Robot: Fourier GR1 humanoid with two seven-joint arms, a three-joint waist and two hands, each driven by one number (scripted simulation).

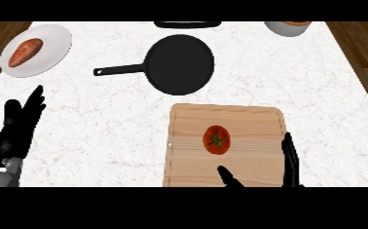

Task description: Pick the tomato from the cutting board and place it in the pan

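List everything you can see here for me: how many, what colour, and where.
counter: one, white marbled, under everything
pan: one, black, upper middle, handle pointing left
cutting board: one, light wood, lower middle-right
tomato: one, red, on the cutting board
plate: one, white, upper left
sweet potato: one, orange-brown, on the plate
bowl: one, pale grey, top right edge, partly cut off
dark object: one, black, top edge, too cut off to name
left hand: one, black, left edge, open, fingers up
right hand: one, black, lower right, open, at the cutting board's edge
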